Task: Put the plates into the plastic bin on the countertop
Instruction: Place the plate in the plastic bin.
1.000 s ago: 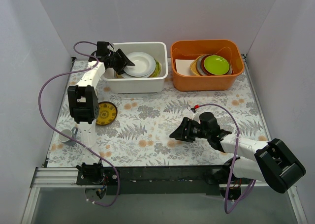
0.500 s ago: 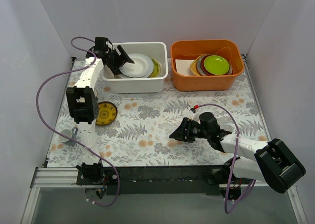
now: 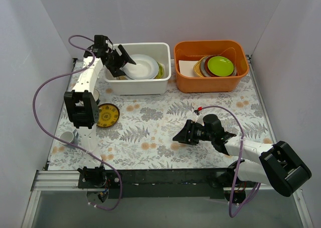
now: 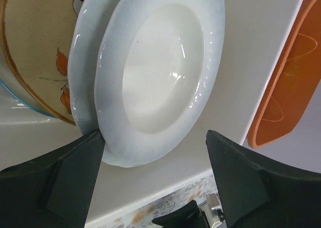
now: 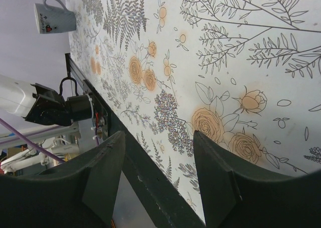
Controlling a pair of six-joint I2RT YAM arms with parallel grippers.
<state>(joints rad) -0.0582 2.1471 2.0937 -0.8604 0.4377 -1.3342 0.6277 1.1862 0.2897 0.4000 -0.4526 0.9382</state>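
The white plastic bin stands at the back left of the countertop. A plain white plate leans inside it on other plates. In the left wrist view that white plate rests against a second white one and a beige plate with orange marks. My left gripper hovers at the bin's left end, open, its jaws either side of the plate's rim without clamping it. A small dark-yellow plate lies on the cloth by the left arm. My right gripper is open and empty, low over the cloth.
An orange tub beside the bin holds a stack topped by a lime-green plate. A grey mug stands at the left edge of the cloth. The table's black front rail runs along the front edge, in front of the right gripper.
The left gripper has opened wider and drawn back left from the white plate, which now rests in the bin. The right arm has not moved.
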